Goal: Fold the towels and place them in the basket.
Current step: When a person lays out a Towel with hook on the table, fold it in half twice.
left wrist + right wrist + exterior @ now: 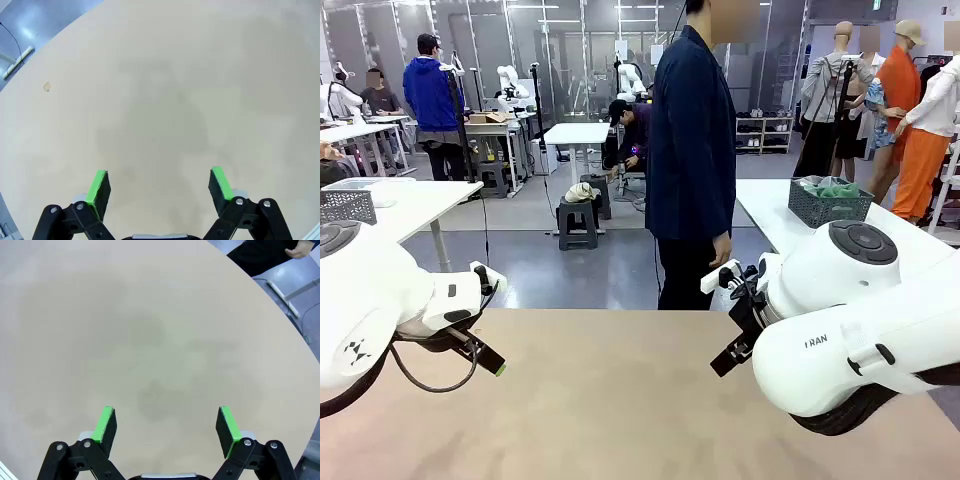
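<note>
A dark grey mesh basket [828, 208] stands on a white side table at the far right, behind the person, with mint-green towels [834, 187] heaped in it. My left gripper [488, 362] hangs over the left part of the beige table [620, 400]. In the left wrist view the left gripper [159, 185] is open, with bare tabletop between its green pads. My right gripper [725, 360] hovers over the right part of the table. The right wrist view shows the right gripper [167, 425] open as well, holding nothing.
A person in a dark jacket [692, 150] stands at the table's far edge, side-on, one hand [722, 250] hanging down. That hand [300, 249] appears past the table edge in the right wrist view. Another mesh basket [346, 206] sits on a white table far left.
</note>
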Controlling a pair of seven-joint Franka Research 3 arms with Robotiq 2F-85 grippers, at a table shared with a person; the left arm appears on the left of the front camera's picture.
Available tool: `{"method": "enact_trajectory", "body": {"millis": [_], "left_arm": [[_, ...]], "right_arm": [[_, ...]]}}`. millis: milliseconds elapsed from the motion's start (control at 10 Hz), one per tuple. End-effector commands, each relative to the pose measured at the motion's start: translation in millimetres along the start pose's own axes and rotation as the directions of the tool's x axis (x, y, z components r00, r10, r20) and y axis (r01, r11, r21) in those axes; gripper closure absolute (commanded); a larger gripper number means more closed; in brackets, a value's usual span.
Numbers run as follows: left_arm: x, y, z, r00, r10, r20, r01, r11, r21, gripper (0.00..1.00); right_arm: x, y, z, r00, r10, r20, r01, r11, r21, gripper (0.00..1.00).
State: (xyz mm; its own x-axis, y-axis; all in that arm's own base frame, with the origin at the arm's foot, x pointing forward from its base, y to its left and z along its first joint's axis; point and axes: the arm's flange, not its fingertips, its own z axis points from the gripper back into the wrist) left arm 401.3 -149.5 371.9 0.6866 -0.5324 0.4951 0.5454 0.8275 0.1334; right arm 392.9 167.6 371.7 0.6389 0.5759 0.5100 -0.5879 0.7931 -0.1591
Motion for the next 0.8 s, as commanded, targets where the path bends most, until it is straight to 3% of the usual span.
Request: {"method": "enact_trajectory", "body": {"millis": [0,700], "left_arm": [[0.1,-0.2,0.0,1.000,0.000,0.000,0.000,1.000,0.000,0.00],[0.1,-0.2,0.0,1.000,0.000,0.000,0.000,1.000,0.000,0.00]], "right_arm": [[0.0,0.0,0.0,1.000,0.000,0.000,0.000,1.000,0.000,0.00],[0.0,0.0,0.0,1.000,0.000,0.000,0.000,1.000,0.000,0.00]]}}
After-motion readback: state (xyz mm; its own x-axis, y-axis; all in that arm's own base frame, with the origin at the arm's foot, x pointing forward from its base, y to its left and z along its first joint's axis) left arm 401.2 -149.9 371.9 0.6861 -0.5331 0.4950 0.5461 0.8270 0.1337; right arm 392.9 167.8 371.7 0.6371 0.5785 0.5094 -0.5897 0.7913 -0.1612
